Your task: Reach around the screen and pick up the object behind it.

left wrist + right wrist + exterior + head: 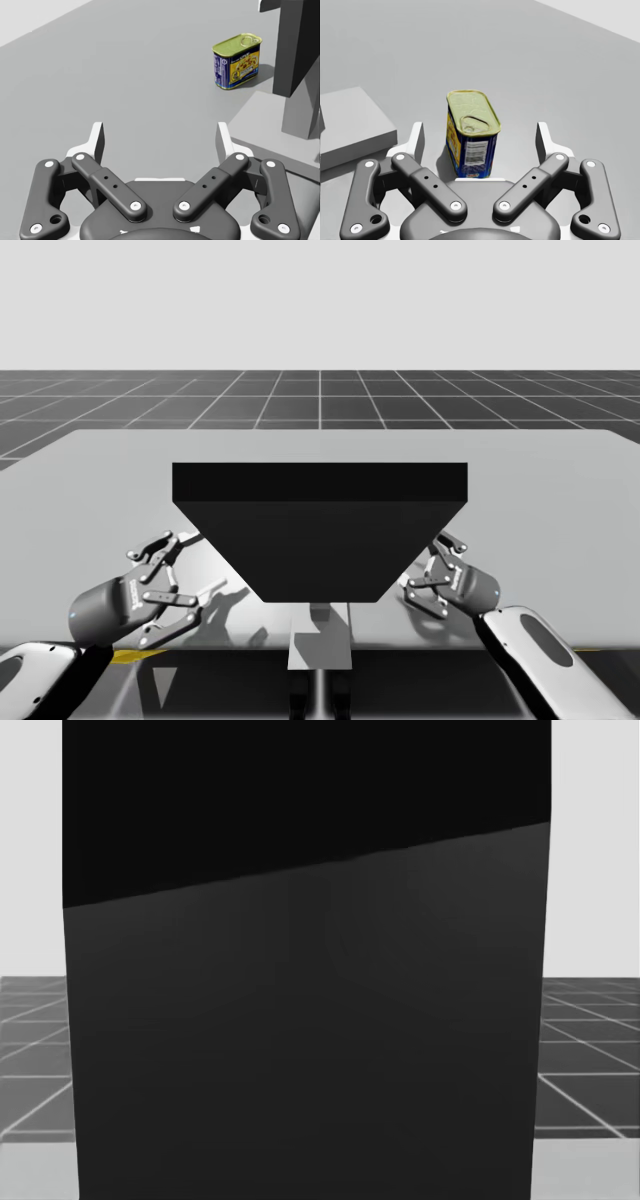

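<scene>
Black screen [320,530], high view: centre of table [560,500], left claw [190,568] and right claw [425,565] flanking. Head view: screen ahead. Left wrist view: claw apart, yellow-topped can [237,61] well ahead. Right wrist view: claw apart, can ahead of its jaws, untouched. Approach step, likely; next: move forward to can, close, lift.

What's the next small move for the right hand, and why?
Probably move the open right hand forward to the blue and yellow rectangular tin can: the can stands upright ahead of its open fingers, touched by neither, so the hand must get nearer before closing.
</scene>
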Controlling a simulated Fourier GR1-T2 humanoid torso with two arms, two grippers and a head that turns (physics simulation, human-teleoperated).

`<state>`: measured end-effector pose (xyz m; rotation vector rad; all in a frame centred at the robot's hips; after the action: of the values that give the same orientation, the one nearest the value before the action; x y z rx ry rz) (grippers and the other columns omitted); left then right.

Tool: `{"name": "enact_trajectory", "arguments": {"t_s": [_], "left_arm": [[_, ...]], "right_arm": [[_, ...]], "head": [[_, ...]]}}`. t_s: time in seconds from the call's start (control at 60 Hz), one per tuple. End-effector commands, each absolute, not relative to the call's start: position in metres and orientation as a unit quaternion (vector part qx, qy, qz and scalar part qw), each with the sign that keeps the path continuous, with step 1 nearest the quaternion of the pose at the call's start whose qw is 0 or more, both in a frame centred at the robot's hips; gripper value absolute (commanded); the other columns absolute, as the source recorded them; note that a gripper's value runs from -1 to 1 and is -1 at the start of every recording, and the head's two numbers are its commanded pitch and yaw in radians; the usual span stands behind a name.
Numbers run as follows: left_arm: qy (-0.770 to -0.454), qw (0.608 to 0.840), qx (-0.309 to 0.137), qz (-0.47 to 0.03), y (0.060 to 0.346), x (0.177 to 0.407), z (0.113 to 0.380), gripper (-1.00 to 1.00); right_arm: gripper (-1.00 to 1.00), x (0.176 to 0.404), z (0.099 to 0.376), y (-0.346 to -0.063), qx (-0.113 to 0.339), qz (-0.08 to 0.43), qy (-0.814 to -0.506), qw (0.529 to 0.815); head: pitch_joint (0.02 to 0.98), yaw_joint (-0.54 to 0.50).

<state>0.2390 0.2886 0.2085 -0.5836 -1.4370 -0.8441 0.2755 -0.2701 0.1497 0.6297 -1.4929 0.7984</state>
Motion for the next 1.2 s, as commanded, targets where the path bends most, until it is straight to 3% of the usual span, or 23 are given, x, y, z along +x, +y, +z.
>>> {"name": "enact_trajectory", "arguments": {"t_s": [0.017, 0.367, 0.583, 0.917, 0.95, 0.983, 1.0, 1.017, 1.05, 1.2], "left_arm": [[-0.627, 0.636, -0.257, -0.371, 0.288, 0.239, 0.205, -1.00], [-0.627, 0.637, -0.252, -0.371, 0.288, 0.240, 0.203, -1.00], [-0.628, 0.637, -0.249, -0.372, 0.288, 0.240, 0.202, -1.00], [-0.628, 0.634, -0.253, -0.374, 0.288, 0.239, 0.201, -1.00], [-0.628, 0.633, -0.254, -0.374, 0.288, 0.239, 0.201, -1.00], [-0.628, 0.633, -0.255, -0.374, 0.288, 0.239, 0.201, -1.00], [-0.627, 0.634, -0.254, -0.375, 0.287, 0.239, 0.201, -1.00], [-0.627, 0.634, -0.254, -0.376, 0.287, 0.239, 0.200, -1.00], [-0.626, 0.634, -0.254, -0.376, 0.287, 0.239, 0.200, -1.00], [-0.626, 0.634, -0.253, -0.377, 0.286, 0.239, 0.200, -1.00]], "right_arm": [[-1.00, 0.286, 0.132, -0.265, 0.284, 0.359, -0.631, 0.627], [-1.00, 0.314, 0.118, -0.250, 0.300, 0.372, -0.628, 0.614], [-1.00, 0.333, 0.108, -0.233, 0.318, 0.388, -0.603, 0.621], [-1.00, 0.346, 0.100, -0.214, 0.339, 0.393, -0.589, 0.619], [-0.88, 0.346, 0.099, -0.214, 0.338, 0.393, -0.591, 0.617], [-0.53, 0.346, 0.098, -0.213, 0.338, 0.391, -0.591, 0.619], [0.57, 0.345, 0.097, -0.213, 0.339, 0.387, -0.586, 0.626], [0.81, 0.345, 0.097, -0.213, 0.338, 0.387, -0.585, 0.627], [0.96, 0.345, 0.096, -0.214, 0.341, 0.390, -0.583, 0.626], [1.00, 0.344, 0.095, -0.215, 0.341, 0.386, -0.581, 0.630]], "head": [[0.113, -0.02], [0.120, -0.02], [0.123, -0.02], [0.128, -0.02], [0.129, -0.02], [0.129, -0.02], [0.130, -0.02], [0.130, -0.02], [0.130, -0.02], [0.129, -0.02]]}}
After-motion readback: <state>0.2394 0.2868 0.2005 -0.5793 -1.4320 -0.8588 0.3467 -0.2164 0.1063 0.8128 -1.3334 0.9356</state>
